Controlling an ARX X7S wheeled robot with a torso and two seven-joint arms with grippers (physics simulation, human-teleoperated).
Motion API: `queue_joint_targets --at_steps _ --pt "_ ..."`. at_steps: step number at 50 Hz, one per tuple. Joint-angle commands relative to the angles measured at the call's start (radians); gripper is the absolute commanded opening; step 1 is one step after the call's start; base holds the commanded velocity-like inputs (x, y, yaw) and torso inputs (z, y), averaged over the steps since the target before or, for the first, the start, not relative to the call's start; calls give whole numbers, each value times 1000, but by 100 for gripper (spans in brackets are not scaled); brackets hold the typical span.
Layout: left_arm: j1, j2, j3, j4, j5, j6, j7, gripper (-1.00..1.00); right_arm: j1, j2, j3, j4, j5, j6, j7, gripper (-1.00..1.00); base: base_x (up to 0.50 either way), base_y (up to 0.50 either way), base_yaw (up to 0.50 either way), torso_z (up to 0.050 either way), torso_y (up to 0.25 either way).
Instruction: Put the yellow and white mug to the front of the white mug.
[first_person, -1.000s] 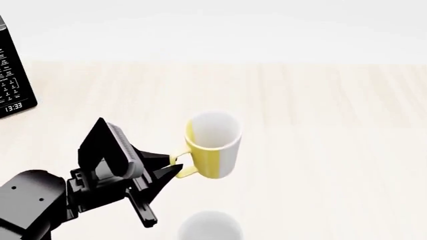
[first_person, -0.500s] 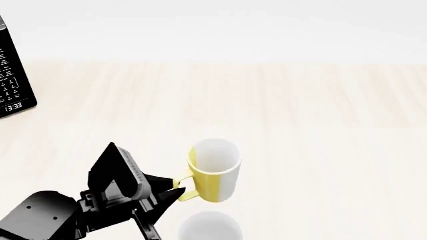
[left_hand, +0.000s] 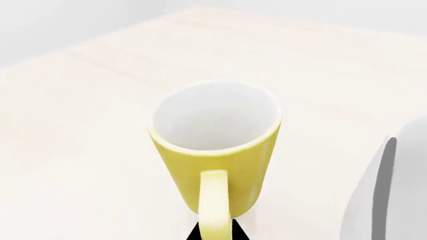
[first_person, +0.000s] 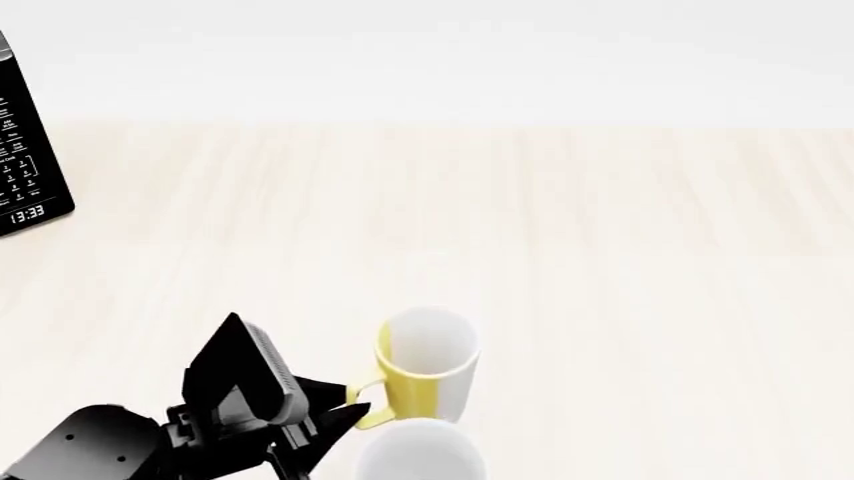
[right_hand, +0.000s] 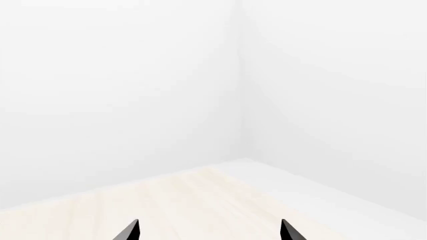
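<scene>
The yellow and white mug (first_person: 427, 368) stands upright near the front of the pale wooden table, just behind the white mug (first_person: 419, 452), whose rim shows at the bottom edge of the head view. My left gripper (first_person: 350, 410) is shut on the small mug's yellow handle (first_person: 374, 405). In the left wrist view the mug (left_hand: 215, 150) faces me with its handle (left_hand: 215, 205) between my fingertips (left_hand: 215, 234), and the white mug's wall (left_hand: 393, 190) stands close beside it. My right gripper (right_hand: 209, 231) is open and empty, with only the table and walls ahead of it.
A black appliance with a keypad and clock (first_person: 30, 160) stands at the far left of the wooden table (first_person: 601, 250). A white wall runs behind the table.
My left gripper has carried the yellow and white mug down and toward the front of the table, until it sits right behind the white mug. The right arm has not visibly moved.
</scene>
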Motion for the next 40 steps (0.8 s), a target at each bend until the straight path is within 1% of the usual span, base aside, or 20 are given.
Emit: queue_joint_targets --at_steps 1,11,19,24,27,28,29,34,40 --pt "-9 19 4 -75 5 49 11 -100 0 3 -4 -1 -2 -1 3 100 0 0 0 0 0" --pt "-23 37 6 -135 10 80 14 -100 1 6 -5 -1 2 -2 4 100 0 0 0 0 0" --pt "-53 67 1 -252 12 138 26 -100 0 7 -6 -1 1 -3 6 100 0 0 0 0 0" --pt "-53 66 1 -249 11 138 28 -100 -1 8 -7 0 1 -4 7 100 0 0 0 0 0" --pt "-49 62 6 -234 17 132 14 -100 1 9 -8 1 2 -3 8 100 0 0 0 0 0" --pt "-45 60 9 -229 27 143 -13 -100 1 10 -8 1 2 -2 8 100 0 0 0 0 0" --pt "-50 63 4 -237 18 135 -7 100 1 10 -9 1 2 -3 8 100 0 0 0 0 0" --pt "-53 66 2 -253 14 144 7 100 0 11 -9 1 1 -5 9 100 0 0 0 0 0" --pt "-48 58 -3 -226 1 118 16 100 3 12 -13 3 -1 -4 10 100 0 0 0 0 0"
